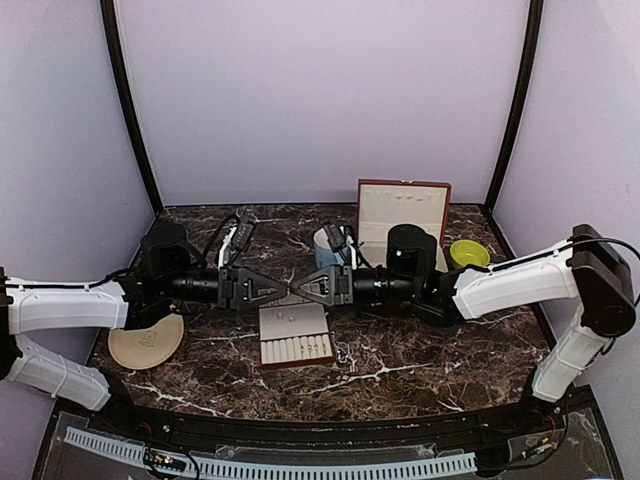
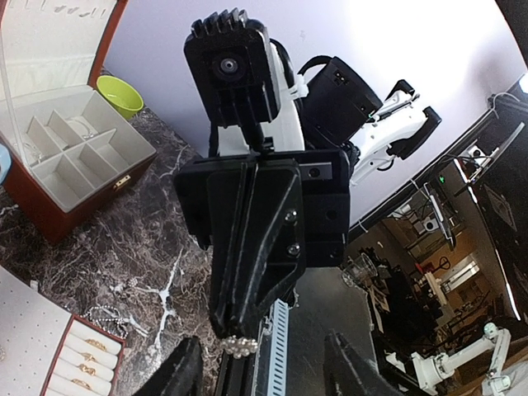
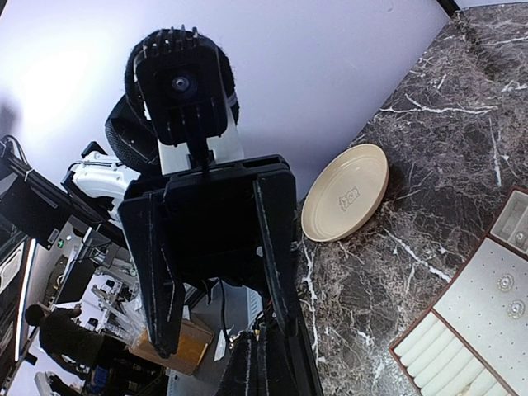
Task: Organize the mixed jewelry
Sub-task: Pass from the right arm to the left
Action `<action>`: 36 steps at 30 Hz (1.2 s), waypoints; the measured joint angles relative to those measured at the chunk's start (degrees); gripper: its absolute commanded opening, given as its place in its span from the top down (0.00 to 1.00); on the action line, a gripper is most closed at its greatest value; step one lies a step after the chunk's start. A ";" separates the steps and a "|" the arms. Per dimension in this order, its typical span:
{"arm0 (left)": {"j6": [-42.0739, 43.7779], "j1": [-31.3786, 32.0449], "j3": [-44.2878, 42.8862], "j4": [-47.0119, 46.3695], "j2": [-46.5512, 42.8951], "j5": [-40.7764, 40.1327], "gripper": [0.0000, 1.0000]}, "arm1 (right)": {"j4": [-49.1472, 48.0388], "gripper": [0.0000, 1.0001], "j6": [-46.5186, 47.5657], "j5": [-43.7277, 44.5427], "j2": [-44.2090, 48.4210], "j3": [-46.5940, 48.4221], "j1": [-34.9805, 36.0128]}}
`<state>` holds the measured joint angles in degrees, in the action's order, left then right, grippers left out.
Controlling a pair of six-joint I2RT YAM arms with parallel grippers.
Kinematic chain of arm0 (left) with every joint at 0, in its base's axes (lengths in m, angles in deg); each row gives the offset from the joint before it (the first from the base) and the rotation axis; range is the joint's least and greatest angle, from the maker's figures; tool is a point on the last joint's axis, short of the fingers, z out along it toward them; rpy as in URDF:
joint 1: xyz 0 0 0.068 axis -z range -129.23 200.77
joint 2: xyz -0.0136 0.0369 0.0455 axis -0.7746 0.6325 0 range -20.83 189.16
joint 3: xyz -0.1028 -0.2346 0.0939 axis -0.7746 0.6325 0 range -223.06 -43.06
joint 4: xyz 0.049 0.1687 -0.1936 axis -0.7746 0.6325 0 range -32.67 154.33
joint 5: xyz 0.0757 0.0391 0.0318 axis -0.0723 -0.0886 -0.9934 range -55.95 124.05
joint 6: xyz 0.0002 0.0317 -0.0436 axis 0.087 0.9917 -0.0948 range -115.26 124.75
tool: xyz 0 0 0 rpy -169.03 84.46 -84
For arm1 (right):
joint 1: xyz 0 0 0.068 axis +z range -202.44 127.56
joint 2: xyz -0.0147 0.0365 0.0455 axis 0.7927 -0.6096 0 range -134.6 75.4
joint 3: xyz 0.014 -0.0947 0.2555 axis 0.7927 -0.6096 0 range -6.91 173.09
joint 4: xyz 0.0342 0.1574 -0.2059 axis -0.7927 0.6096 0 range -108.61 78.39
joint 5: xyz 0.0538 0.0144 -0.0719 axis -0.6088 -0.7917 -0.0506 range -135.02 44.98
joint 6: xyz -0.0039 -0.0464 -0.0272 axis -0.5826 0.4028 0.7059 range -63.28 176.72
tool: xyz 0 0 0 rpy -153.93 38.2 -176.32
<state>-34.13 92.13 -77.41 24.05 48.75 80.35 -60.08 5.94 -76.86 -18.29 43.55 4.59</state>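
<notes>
We see pale lilac walls (image 1: 320, 100) closing the space on three sides, plain and matte; two black poles (image 1: 130, 110) run up the back corners, their tops leaning slightly outward; the counter (image 1: 420, 370) is dark brown, marble-patterned with white veins, and a curved black rim (image 1: 330, 435) bounds its near edge; a white slotted strip (image 1: 300, 468) lies along the front below that rim; light falls evenly from above, leaving a bright glare on the wall in both wrist views; past the open front we make out a dimmer workshop (image 2: 445, 272) with warm lighting, and a cardboard box (image 3: 196, 342) standing there.
</notes>
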 measured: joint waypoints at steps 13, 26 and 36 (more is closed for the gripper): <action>-0.76 0.22 -0.44 0.00 1.88 0.11 0.65 | 2.10 1.00 1.25 0.42 0.07 0.57 0.20; -1.07 0.44 -0.46 -0.11 2.73 0.17 0.79 | 2.10 1.00 1.25 0.39 0.07 1.07 0.33; -2.01 0.59 -0.46 -0.83 3.04 0.42 0.87 | 2.10 1.00 1.25 0.44 0.07 1.20 0.31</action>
<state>-36.14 92.72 -77.87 23.22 51.78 80.77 -57.98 7.18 -76.42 -18.22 44.75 4.90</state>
